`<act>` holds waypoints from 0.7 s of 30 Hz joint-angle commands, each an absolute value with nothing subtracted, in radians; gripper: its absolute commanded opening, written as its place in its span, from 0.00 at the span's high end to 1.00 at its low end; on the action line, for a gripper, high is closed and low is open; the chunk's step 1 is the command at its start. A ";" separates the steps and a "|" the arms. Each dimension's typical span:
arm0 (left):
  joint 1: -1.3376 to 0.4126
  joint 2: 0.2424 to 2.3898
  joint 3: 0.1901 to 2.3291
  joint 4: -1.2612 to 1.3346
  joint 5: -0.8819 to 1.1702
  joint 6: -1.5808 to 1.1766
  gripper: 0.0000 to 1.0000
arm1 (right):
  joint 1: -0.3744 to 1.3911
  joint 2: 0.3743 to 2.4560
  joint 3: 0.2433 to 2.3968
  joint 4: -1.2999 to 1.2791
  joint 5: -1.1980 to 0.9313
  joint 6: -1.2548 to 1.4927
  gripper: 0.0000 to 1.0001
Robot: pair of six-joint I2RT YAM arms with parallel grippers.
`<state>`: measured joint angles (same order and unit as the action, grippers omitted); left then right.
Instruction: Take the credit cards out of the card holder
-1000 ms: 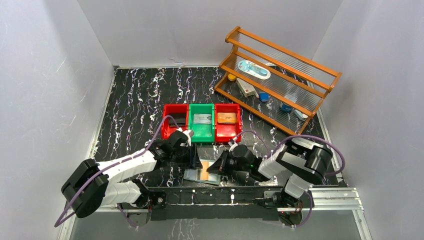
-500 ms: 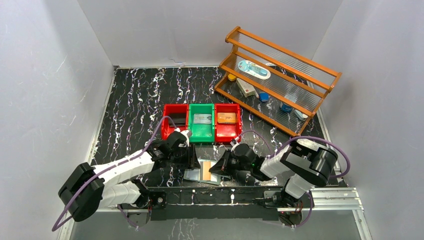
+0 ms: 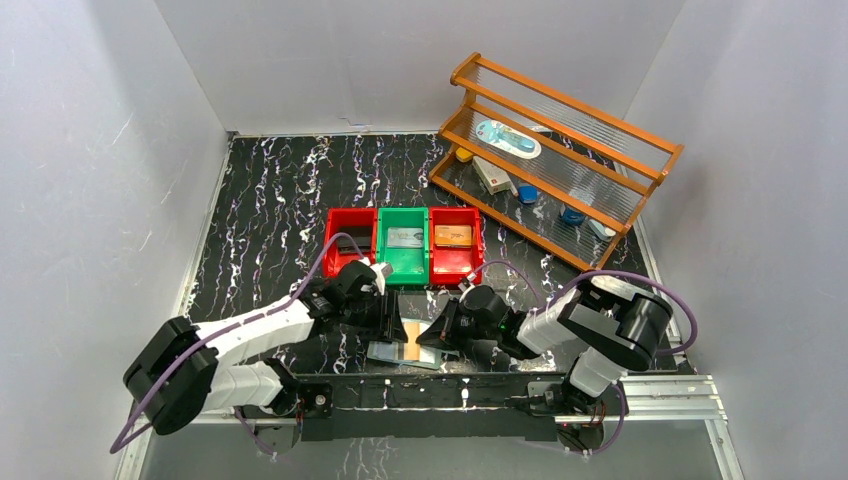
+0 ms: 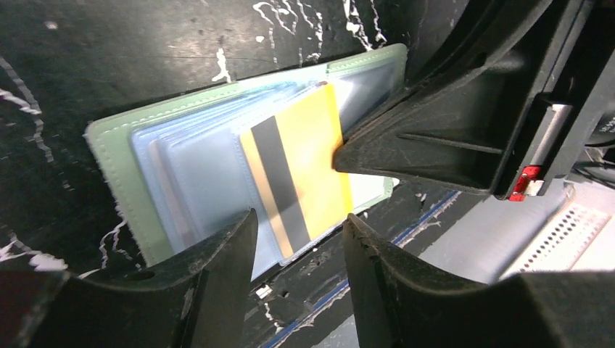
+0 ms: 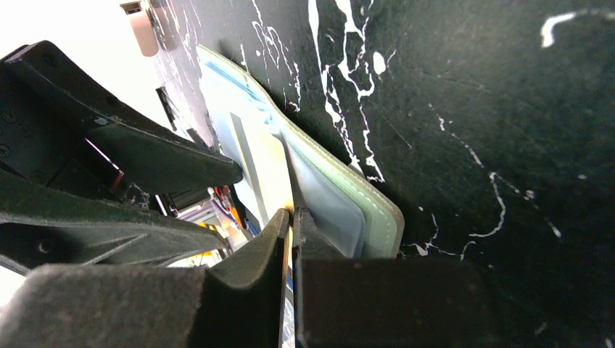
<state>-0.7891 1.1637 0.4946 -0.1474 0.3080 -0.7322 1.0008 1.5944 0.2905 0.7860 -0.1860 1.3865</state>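
Observation:
The sage-green card holder (image 3: 384,352) lies open near the table's front edge, its pale blue sleeves (image 4: 196,167) facing up. A yellow-orange credit card (image 4: 312,163) with a grey stripe sticks partly out of a sleeve. My right gripper (image 5: 291,217) is shut on this card's (image 5: 267,165) right edge, and it also shows in the top view (image 3: 432,335). My left gripper (image 4: 299,221) is open and empty, with its fingers straddling the holder's near edge (image 3: 386,320). Three more cards lie in the bins: a dark one (image 3: 357,237), a silvery one (image 3: 404,237) and a tan one (image 3: 453,235).
A red bin (image 3: 335,250), a green bin (image 3: 403,266) and a second red bin (image 3: 455,266) stand in a row just behind the grippers. A wooden rack (image 3: 560,150) with small items stands at the back right. The metal rail (image 3: 660,395) runs along the front edge.
Both grippers have shifted only slightly around the holder. The right gripper keeps its hold on the yellow-orange card. The holder has stayed in place.

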 commanded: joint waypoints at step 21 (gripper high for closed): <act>-0.791 1.198 0.495 -0.091 0.417 -0.729 0.51 | 0.994 1.609 0.278 0.765 -0.153 1.392 0.88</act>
